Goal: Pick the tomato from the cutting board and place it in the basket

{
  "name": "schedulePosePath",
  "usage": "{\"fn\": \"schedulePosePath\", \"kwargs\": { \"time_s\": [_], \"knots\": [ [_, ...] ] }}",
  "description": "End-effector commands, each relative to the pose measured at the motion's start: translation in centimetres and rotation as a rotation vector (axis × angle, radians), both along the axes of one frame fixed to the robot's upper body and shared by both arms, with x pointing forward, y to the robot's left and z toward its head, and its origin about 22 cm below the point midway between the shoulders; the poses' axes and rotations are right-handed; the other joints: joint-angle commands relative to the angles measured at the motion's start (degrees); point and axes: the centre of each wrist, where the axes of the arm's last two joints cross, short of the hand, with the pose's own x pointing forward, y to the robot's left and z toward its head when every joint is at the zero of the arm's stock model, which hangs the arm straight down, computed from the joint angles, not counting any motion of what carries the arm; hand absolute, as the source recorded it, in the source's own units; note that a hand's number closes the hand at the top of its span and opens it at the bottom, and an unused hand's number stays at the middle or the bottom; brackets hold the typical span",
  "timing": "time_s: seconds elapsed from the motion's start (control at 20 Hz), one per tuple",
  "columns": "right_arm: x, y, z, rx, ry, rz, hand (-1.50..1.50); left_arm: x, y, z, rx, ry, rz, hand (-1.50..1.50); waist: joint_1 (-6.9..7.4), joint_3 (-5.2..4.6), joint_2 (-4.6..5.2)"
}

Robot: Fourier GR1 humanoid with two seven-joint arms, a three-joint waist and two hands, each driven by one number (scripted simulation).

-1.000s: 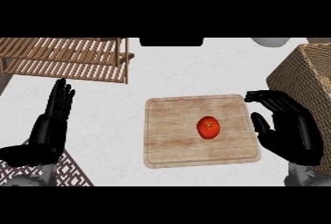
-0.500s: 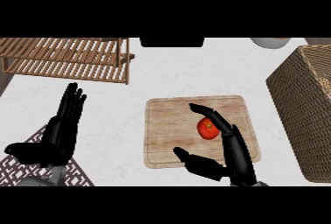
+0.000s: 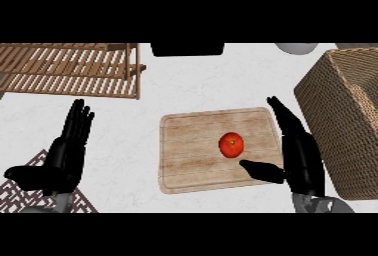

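- On the cutting board (image 3: 192, 155), right of centre: tomato (image 3: 232, 144), untouched.
- Right hand (image 3: 299, 155) at board's right edge, fingers together, thumb near tomato.
- Left hand (image 3: 63, 157) left of board, spread.
- Basket (image 3: 347, 110) right of board.

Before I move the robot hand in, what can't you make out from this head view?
- Basket: cut off by the right edge, so its inside barely shows.
- Cutting board: its right edge lies under the right robot hand.
- Grey object and dark object: cut off at the top, so unidentifiable.
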Motion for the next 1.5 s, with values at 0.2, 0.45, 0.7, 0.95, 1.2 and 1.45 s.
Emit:
{"fn": "schedulePosePath", "kwargs": {
  "time_s": [0.2, 0.45, 0.7, 0.95, 1.2, 1.45],
  "knots": [
    [-1.5, 2.1, 7.6, -0.269, 0.299, -0.005, -1.5, 0.2, -0.8, 0.3, -0.017, 0.001, -0.022, 0.0, 1.29, 0.26, 0.22],
    [-2.4, 4.4, 12.7, -0.252, 0.394, 0.034, -1.5, 0.2, -1.1, 0.4, -0.019, -0.02, -0.046, 0.0, 2.32, 0.51, 0.76],
    [-1.2, 5.9, 12.6, -0.295, 0.455, -0.021, -1.5, 1.2, -0.9, 1.5, -0.003, -0.024, -0.037, 0.0, 2.31, 0.59, 0.81],
    [0.4, 6.2, 11.8, -0.346, 0.5, -0.079, -1.5, 0.6, -0.7, 1.7, -0.015, -0.016, -0.05, 0.0, 2.7, 0.62, 0.85],
    [-0.1, 5.7, 10.5, -0.311, 0.524, -0.086, -1.5, -0.6, -0.6, -0.1, -0.016, -0.013, -0.036, 0.0, 2.22, 0.7, 0.93],
    [0.7, 5.8, 9.2, -0.271, 0.532, -0.055, -1.5, 0.7, -1.9, 1.3, -0.007, -0.039, -0.046, 0.0, 2.27, 0.78, 1.14]
  ]
}}
